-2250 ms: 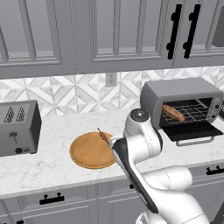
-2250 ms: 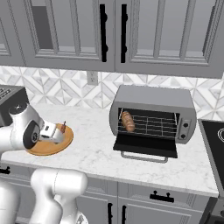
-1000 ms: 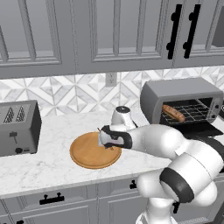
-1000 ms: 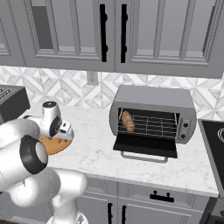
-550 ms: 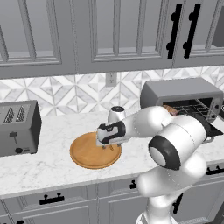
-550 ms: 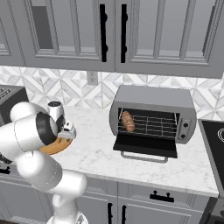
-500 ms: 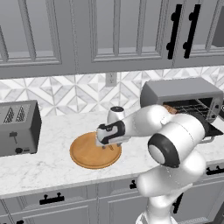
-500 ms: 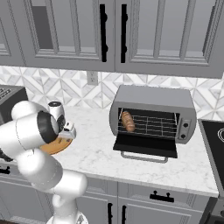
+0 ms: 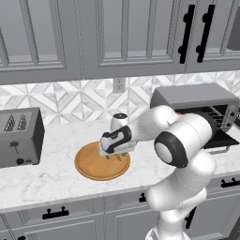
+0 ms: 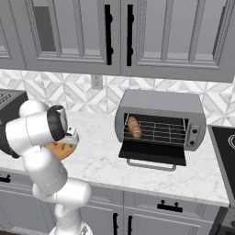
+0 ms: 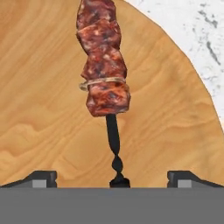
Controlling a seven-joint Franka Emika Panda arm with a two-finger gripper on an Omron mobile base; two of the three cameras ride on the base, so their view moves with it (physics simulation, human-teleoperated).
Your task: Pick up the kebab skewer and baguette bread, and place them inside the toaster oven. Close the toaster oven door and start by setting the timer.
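Observation:
The kebab skewer (image 11: 104,65) lies flat on the round wooden board (image 11: 39,109), reddish-brown meat chunks on a thin dark stick. Its dark handle end points down between my two fingertips (image 11: 41,177). My gripper (image 11: 112,178) is open, straddling that handle end without touching it. From the left base view the gripper (image 9: 114,154) hangs just above the board (image 9: 93,166). The baguette bread (image 10: 133,127) rests on the wire rack inside the toaster oven (image 10: 158,103). The toaster oven door (image 10: 153,153) is folded down open.
A grey slot toaster (image 9: 18,136) stands at the left end of the marble counter (image 9: 51,176). The toaster oven (image 9: 197,96) sits to the right, partly behind my arm. A stovetop corner (image 10: 225,147) shows at the far right. Wall cabinets hang overhead.
My hand has shifted slightly left and towards the back of the board, and the arm's elbow has swung round. The jaws stay open; the skewer and baguette have not moved.

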